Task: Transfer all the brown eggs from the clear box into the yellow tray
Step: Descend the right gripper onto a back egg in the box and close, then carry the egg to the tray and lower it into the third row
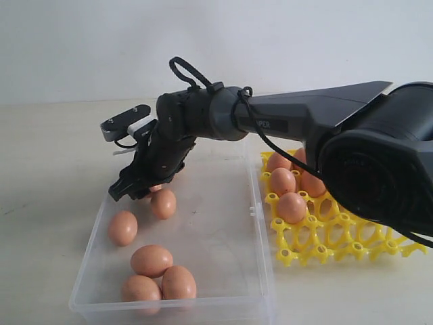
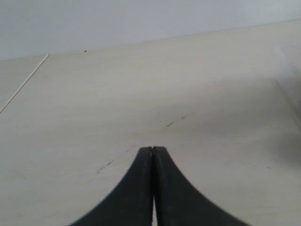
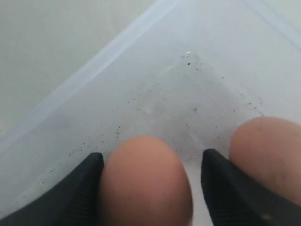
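Eggshell is smooth and brittle, so the right hand [image 3: 153, 159], spread astride one brown egg [image 3: 146, 188] and perhaps brushing it, should pinch its middle gently.

Left gripper [image 2: 153, 150] hangs with its two black fingers [image 2: 134, 193] pressed together, tips meeting with no gap, above a pale worktop [image 2: 141, 94]. Dark specks [image 2: 170, 124] mark the surface just ahead at one o'clock, and a thin seam [image 2: 23, 82] runs off at ten o'clock. A grey-white wall [image 2: 117, 23] rises beyond at twelve. A translucent shape [image 2: 288, 84] at two o'clock is too blurred to identify.
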Action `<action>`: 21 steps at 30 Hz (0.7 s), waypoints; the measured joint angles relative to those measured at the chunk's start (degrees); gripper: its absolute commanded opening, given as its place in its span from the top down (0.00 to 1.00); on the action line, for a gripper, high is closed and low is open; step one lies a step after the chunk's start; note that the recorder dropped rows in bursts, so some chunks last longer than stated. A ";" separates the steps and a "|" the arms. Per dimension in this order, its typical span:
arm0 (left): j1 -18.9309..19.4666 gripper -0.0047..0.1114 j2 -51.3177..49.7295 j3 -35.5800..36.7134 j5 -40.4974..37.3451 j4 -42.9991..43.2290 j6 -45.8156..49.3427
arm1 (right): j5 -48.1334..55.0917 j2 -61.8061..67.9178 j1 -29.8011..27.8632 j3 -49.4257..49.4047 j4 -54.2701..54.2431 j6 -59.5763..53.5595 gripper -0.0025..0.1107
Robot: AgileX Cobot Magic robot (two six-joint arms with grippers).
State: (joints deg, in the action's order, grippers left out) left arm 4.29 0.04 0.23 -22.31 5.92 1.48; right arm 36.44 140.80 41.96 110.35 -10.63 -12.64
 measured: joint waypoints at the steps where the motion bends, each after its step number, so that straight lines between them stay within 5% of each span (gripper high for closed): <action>1: 0.00 0.96 0.00 0.00 0.00 0.00 0.00 | -0.11 0.03 0.00 0.00 0.00 0.00 0.64; 5: 0.00 0.96 0.00 0.00 0.00 0.00 0.00 | -0.42 0.13 0.00 0.00 0.11 0.12 0.97; 21: 0.00 0.96 0.00 0.00 0.00 0.00 0.00 | -2.40 -11.52 -0.11 -5.37 1.26 0.12 0.98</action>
State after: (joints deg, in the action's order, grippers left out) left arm 4.29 0.04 0.23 -22.31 5.92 1.48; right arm 34.05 129.28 41.85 104.98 -9.38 -12.52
